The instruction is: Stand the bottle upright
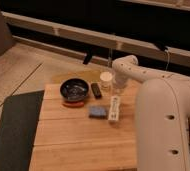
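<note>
smooth white rounded arm (163,107), dark screw dots (171,118), end effector (119,84) at its tip.

Bowl (74,90), cup (106,80), sponge (96,111), black oblong (96,90) on table (78,145).

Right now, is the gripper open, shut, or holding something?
Gripper: shut, at the far end of the bottle lying flat, beside the cup; whether it grips the bottle cannot be told.
</note>
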`<state>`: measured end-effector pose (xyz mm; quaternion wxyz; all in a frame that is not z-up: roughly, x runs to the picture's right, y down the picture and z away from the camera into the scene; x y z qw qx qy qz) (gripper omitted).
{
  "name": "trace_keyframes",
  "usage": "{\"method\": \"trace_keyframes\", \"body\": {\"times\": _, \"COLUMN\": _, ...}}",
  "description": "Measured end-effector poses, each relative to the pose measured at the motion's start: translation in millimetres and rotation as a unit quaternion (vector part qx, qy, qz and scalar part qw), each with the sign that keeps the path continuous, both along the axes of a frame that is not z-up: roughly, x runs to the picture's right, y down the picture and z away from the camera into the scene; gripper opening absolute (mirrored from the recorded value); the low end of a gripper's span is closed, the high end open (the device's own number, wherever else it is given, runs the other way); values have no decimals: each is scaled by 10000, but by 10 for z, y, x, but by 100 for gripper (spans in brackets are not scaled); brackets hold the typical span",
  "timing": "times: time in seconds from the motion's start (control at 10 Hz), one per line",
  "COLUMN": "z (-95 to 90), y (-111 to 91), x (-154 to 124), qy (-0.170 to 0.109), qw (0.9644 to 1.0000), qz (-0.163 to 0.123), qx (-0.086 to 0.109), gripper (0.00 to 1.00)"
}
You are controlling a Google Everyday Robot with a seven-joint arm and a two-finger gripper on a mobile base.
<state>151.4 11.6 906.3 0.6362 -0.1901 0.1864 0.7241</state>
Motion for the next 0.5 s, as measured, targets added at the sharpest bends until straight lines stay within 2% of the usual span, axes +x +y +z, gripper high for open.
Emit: {"method": "trace_keyframes", "body": {"times": 0.5, "z": -406, "y": -395, "x": 4, "qy": 17, "qw": 9975, "qz": -267, "qx": 647, "gripper": 0}}
